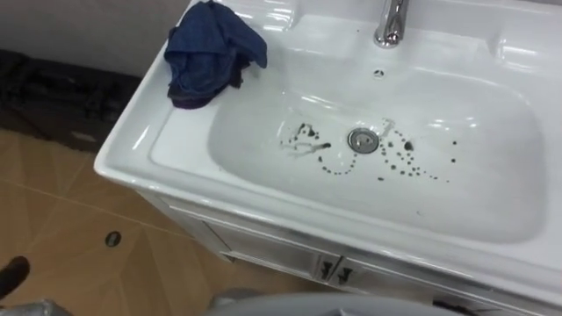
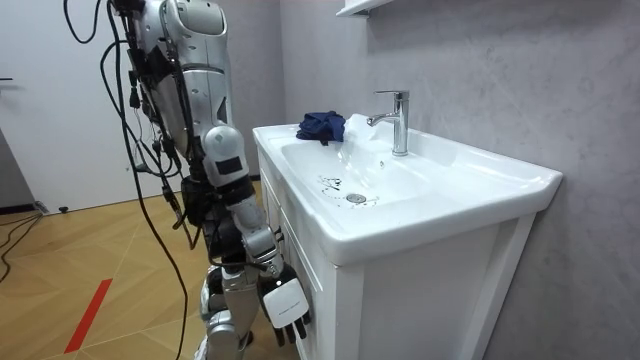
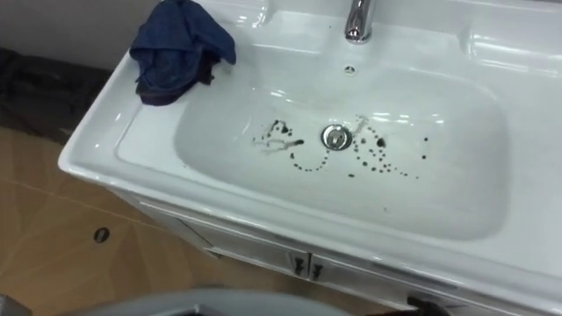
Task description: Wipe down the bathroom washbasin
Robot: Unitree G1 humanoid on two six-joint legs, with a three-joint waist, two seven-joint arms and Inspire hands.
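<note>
Looking down in the left eye view, the white basin (image 1: 492,180) runs across the frame on top of a white cabinet (image 1: 263,250). A crumpled dark blue cloth (image 1: 211,53) lies on the basin's rear left corner, on the flat rim at the brink of the bowl. The chrome faucet (image 1: 392,22) stands at the middle of the rear rim. The drain (image 1: 362,140) sits at the bottom of the bowl, and dark spots (image 1: 399,160) are scattered on both sides of it, apart from the cloth and the faucet. A wooden floor (image 1: 61,228) lies to the left of the cabinet. In the room view, the robot stands upright at the front of the cabinet, on the room view's left, facing the basin. Its right hand (image 2: 284,300) hangs low beside the cabinet front, well below the rim and well apart from the cloth. At this range the fingers appear loosely extended downward, with nothing in their grasp. In the right eye view, two small dark handles (image 3: 299,263) sit side by side on the cabinet front below the drain, and a small round fitting (image 3: 102,234) lies on the floor.
</note>
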